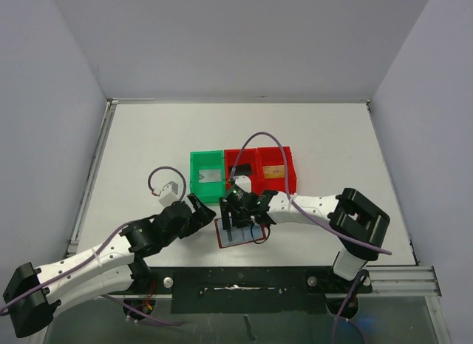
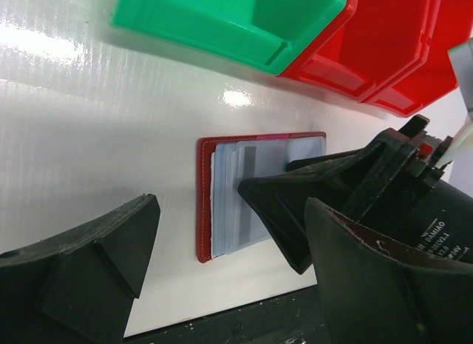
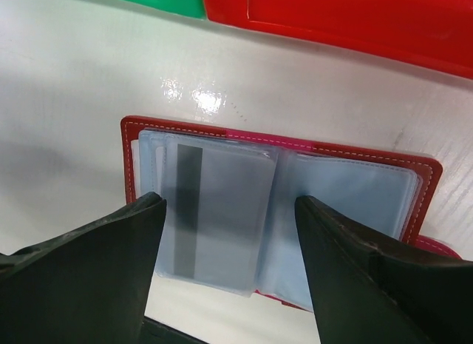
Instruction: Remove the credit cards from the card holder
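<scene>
From above, the card holder (image 1: 240,235) lies open and flat near the middle of the table's (image 1: 148,152) near edge. The right gripper (image 1: 240,214) hangs over the holder's far edge, jaws apart and gripping nothing. The left gripper (image 1: 201,209) sits just left of the holder, spread wide and empty. Behind them stands a row of bins. The green bin (image 1: 194,183) holds a silver-grey card (image 1: 211,177), and the rightmost red bin (image 1: 290,177) holds a gold-orange card (image 1: 274,170).

The left wrist view shows the holder's dark red border and pale blue-grey pockets, with the right gripper's fingers (image 2: 295,203) over its right part.

In the right wrist view, a grey striped card (image 3: 214,218) sits in a clear pocket on the holder's left half. The black fingers (image 3: 89,277) stand either side of it.
</scene>
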`<state>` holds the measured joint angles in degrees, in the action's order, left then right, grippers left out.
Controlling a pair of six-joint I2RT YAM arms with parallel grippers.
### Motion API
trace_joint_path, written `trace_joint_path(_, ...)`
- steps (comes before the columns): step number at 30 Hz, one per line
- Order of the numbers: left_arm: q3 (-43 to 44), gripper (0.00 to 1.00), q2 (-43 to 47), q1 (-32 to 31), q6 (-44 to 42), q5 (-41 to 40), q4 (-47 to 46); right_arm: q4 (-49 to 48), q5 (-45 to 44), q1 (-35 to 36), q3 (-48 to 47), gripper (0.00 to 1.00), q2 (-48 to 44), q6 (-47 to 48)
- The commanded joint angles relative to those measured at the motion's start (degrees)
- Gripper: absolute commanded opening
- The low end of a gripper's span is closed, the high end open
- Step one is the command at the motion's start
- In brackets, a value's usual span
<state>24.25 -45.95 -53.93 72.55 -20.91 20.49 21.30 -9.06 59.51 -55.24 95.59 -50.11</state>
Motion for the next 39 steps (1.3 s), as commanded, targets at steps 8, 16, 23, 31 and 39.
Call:
trace_joint_path(8, 0.3, 0.79, 1.8, 0.2, 1.0, -2.1, 0.3, 1.1, -1.8, 1.0, -3.2, 0.76, 2.6, 1.0)
trace_joint_path(16, 0.3, 0.79, 1.5, 0.2, 1.0, -1.9, 0.2, 5.7, -5.3, 1.9, -5.3, 0.73, 6.3, 0.4)
trace_joint_path(23, 0.2, 0.79, 1.6, 0.2, 1.1, -2.0, 0.2, 4.4, -4.6, 2.0, -4.7, 0.59, 5.8, 0.3)
trace_joint_path(31, 0.3, 0.79, 0.7, 0.2, 0.0, -0.9, -1.1, -4.4, 2.4, -0.2, 0.4, 0.54, 2.2, 0.3)
trace_joint_path(39, 0.3, 0.79, -1.3, 0.3, -1.5, 1.7, -4.0, -13.1, 9.8, -4.2, 7.3, 0.54, -1.9, -1.4)
